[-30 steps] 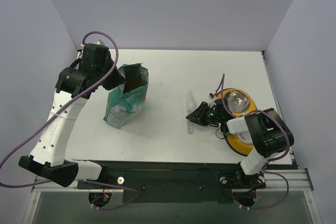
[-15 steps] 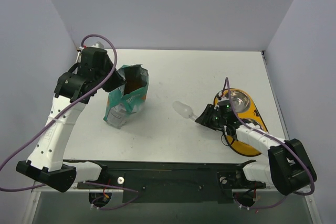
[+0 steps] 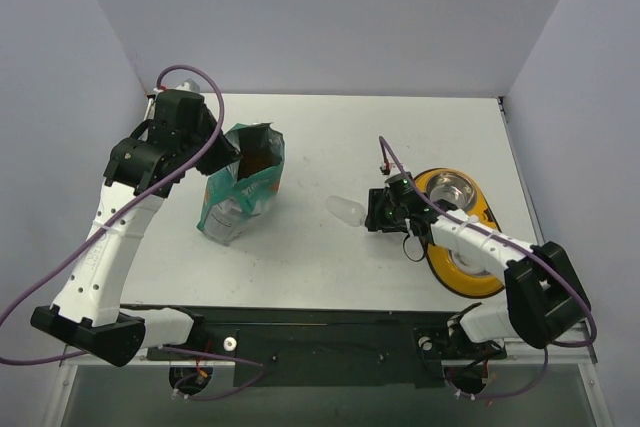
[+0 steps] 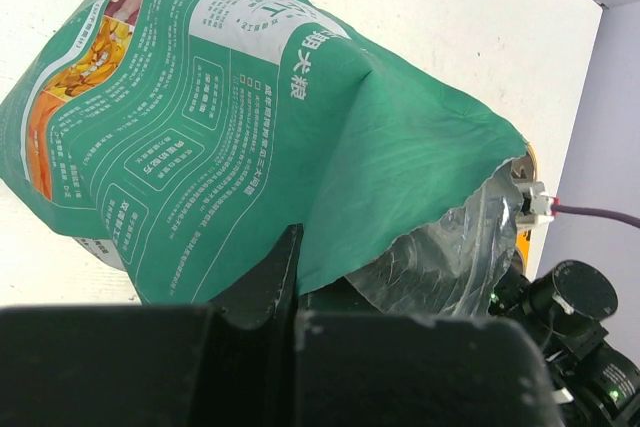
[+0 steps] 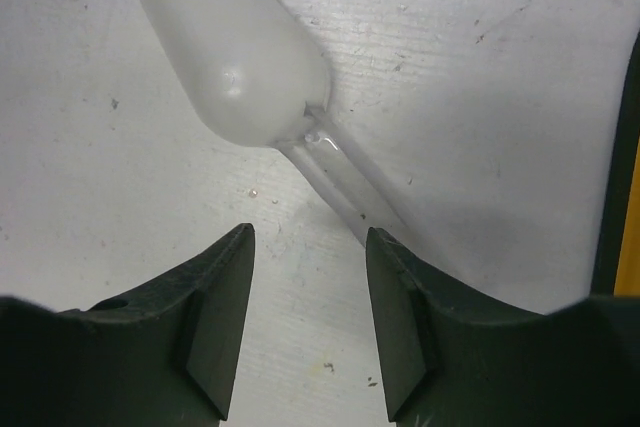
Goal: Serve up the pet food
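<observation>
The right claw is closing on the clear plastic scoop by its handle; scoop axis runs 9–3 o'clock, cup end toward 9; kibble lies inside the teal bag, at 9 o'clock across the counter; the left claw clamps the bag rim.

Deep in the mouth of the bag there was only a brown patch. The pet food bits were too small to tell apart. At the bag's left rim, the left gripper was mostly in view from above. In the left wrist view one dark, blurred finger lay on the bag's wall. The other finger was hidden behind that wall. Well right of the bag, the scoop had its handle end hidden under the right gripper, so a hold could not be told. Farther right, the right arm covered part of the yellow stand.
</observation>
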Tool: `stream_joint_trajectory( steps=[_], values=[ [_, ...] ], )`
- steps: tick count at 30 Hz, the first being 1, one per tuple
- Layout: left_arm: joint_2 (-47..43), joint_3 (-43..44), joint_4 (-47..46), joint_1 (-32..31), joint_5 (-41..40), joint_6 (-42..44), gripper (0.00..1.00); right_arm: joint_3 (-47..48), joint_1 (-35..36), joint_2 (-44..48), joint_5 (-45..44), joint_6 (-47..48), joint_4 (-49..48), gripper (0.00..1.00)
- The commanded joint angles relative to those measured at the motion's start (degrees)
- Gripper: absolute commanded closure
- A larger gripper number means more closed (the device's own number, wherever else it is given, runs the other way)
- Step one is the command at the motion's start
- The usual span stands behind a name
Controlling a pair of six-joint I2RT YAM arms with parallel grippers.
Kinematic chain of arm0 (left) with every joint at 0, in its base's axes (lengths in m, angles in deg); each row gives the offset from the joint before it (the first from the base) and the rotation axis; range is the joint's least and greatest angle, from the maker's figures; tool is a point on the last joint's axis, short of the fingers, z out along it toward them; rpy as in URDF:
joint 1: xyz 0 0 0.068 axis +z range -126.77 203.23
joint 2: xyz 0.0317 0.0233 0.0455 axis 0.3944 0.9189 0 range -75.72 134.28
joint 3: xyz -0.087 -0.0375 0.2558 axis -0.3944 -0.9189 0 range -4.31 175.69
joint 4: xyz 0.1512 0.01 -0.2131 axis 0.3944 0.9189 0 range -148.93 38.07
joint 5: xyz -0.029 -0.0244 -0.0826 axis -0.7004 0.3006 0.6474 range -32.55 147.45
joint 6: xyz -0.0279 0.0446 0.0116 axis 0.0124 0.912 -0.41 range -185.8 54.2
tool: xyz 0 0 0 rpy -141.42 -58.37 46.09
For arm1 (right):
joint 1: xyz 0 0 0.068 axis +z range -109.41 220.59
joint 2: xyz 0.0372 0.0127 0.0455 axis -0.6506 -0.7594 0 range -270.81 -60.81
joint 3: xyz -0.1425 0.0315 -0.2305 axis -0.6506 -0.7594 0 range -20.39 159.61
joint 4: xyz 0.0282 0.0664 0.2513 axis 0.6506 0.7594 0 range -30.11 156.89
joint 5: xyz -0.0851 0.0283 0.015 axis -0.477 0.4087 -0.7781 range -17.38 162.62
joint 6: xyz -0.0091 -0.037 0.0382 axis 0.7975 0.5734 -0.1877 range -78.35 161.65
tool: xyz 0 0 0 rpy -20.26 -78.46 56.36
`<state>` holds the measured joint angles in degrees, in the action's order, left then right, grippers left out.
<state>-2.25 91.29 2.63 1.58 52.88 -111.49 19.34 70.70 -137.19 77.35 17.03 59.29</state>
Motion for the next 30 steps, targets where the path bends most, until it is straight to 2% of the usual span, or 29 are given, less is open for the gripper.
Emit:
stream_joint_trajectory(
  steps=[1, 6, 19, 21, 25, 26, 27, 30],
  values=[
    [-1.8, 1.7, -1.2, 0.1, 1.1, 1.3, 1.0, 3.9, 0.4, -5.0, 1.7, 5.8, 2.8, 0.6],
    [-2.4, 1.3, -1.5, 0.2, 1.5, 1.3, 1.0, 2.5, 0.8, -7.2, 3.7, 3.7, -1.5, 0.66],
    [-2.6, 0.9, -3.6, 0.2, 3.3, 0.2, 1.0, 5.2, 1.6, -14.3, 0.7, 4.0, -1.4, 0.71],
    [-3.0, 0.7, -3.4, 0.2, 3.1, 0.1, 1.0, 6.8, 2.1, -16.1, 0.5, 3.8, -0.3, 0.77],
    [-3.4, 0.4, -3.6, 0.2, 3.1, -0.3, 1.0, 9.0, 3.6, -18.0, 1.6, 1.3, -0.7, 0.96],
    [-3.4, 0.3, -3.9, 0.2, 3.0, -0.4, 1.0, 9.5, 3.8, -19.0, 2.7, 0.4, -0.7, 1.0],
    [-3.3, 0.3, -4.0, 0.2, 2.9, -0.1, 1.0, 10.6, 3.8, -19.3, 4.4, -1.6, -1.7, 1.0],
    [-2.2, 1.6, -2.8, 0.2, 2.7, 1.1, 1.0, 13.1, 3.9, -21.0, 16.8, -7.8, -7.5, 1.0]
  ],
)
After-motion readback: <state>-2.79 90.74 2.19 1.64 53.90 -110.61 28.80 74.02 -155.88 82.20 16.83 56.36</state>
